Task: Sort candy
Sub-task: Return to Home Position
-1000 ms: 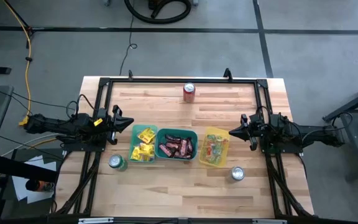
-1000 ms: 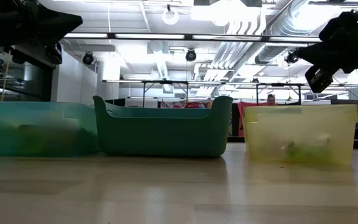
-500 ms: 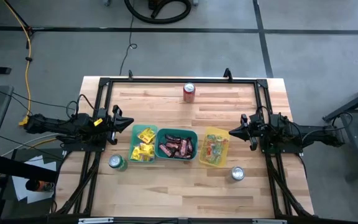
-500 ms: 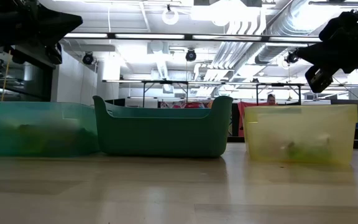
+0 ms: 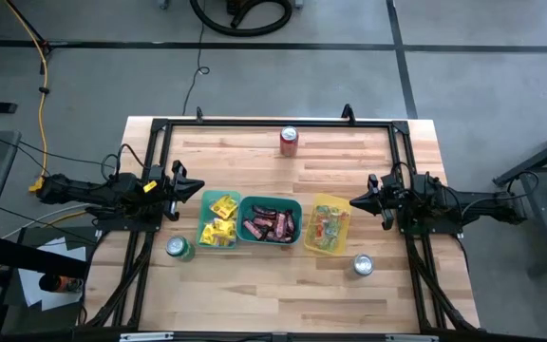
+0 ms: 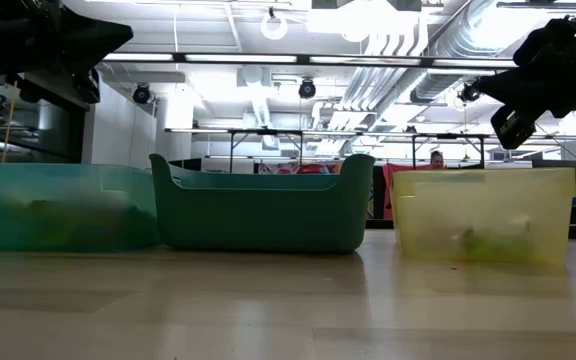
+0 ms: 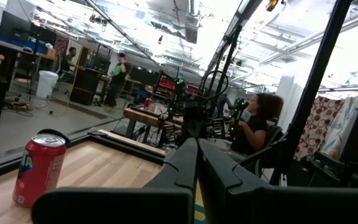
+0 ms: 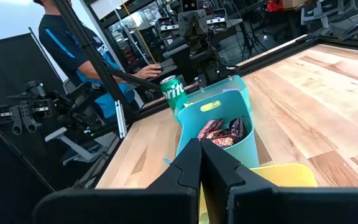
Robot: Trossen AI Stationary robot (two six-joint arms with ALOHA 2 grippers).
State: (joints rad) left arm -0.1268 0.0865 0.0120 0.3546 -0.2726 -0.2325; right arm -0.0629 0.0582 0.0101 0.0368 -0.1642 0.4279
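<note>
My left jaws and right jaws closed, empty, either side of the sorted small wrapped candy (image 5: 270, 224); a sloppy swing home could clip the translucent yellow plastic bin (image 6: 483, 200).

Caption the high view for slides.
Candy sorted into three bins; left gripper and right gripper shut at either end; three soda cans nearby.

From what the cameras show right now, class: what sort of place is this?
Probably a robotics lab or workshop: exposed ceiling ducts, a yellow cable trailing across the concrete floor, and a person amid equipment.
</note>
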